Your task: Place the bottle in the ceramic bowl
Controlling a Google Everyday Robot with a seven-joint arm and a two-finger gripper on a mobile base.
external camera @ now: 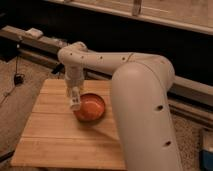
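The orange ceramic bowl sits on the wooden table, right of its middle. My gripper hangs from the white arm just above the bowl's left rim, shut on the slim pale bottle. The bottle hangs upright below the gripper, its lower end at the bowl's left edge. The bowl's right side is in full view.
My big white arm fills the right side of the view and covers the table's right part. A dark ledge with a long rail runs behind the table. A cable lies on the carpet at the left.
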